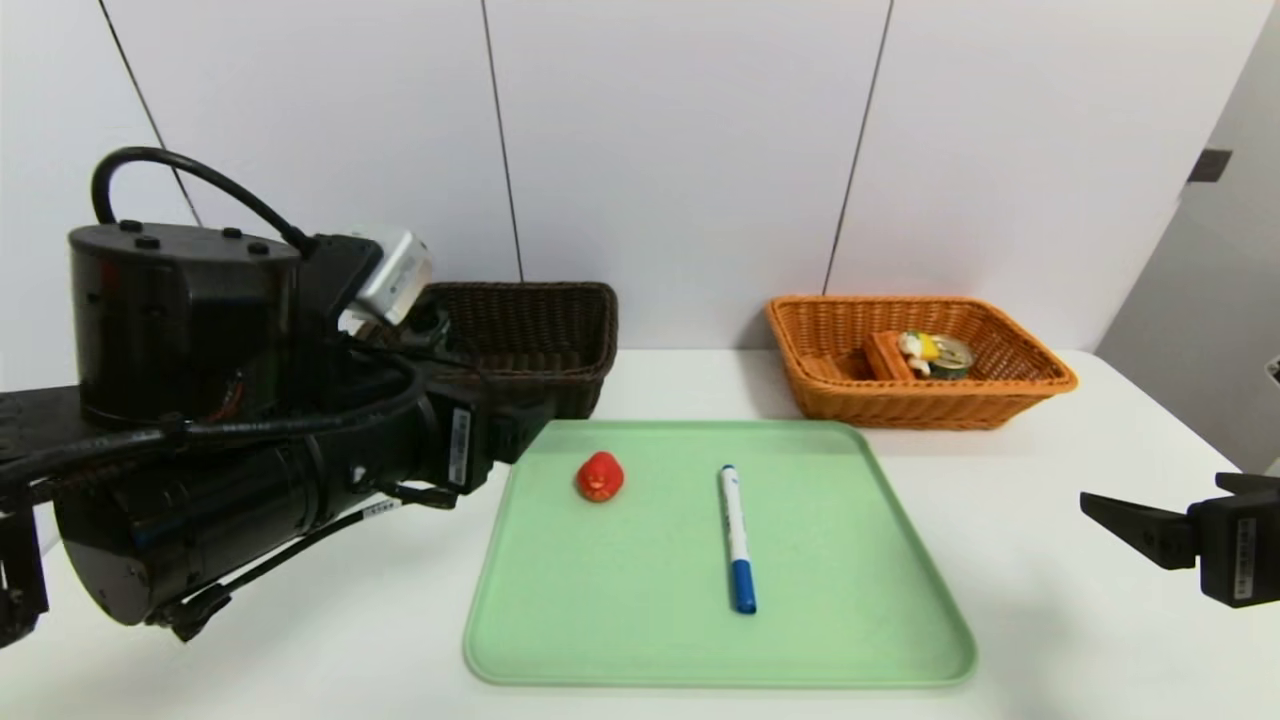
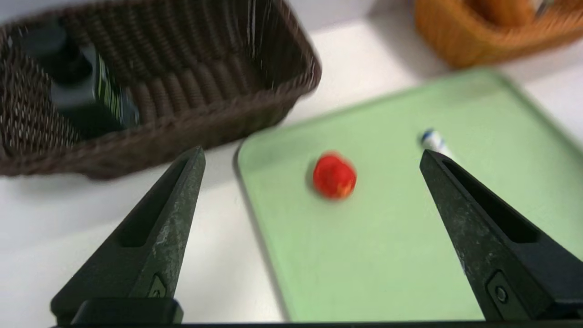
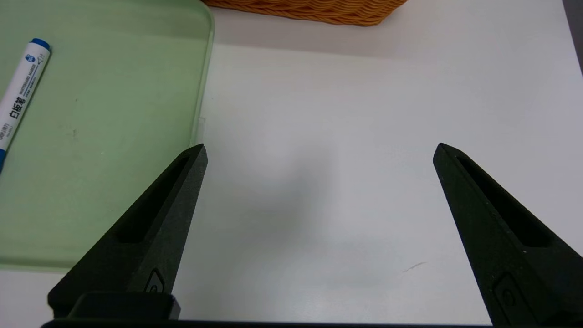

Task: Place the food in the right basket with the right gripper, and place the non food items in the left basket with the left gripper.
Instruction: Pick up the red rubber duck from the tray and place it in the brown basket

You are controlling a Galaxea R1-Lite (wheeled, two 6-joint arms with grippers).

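The left gripper [image 2: 312, 159], matte black with tapering wedge fingers spread wide and holding nothing, hangs over the white table [image 1: 1050, 500] by the dark woven left basket [image 1: 540, 330], in which a dark object [image 2: 86, 91] lies. On the smooth green round-cornered tray [image 1: 850, 600] sit a small red duck-shaped toy [image 1: 600, 476] and, apart from it, a slim white marker [image 1: 737, 535] with blue cap. The right gripper [image 3: 319, 150] is parked, fingers apart, beside the tray, and the orange wicker right basket [image 1: 1000, 400] holds food.

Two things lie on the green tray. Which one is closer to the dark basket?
The red toy. It lies near the tray's far left corner, close to the dark basket. The marker lies more toward the tray's middle, farther from that basket.
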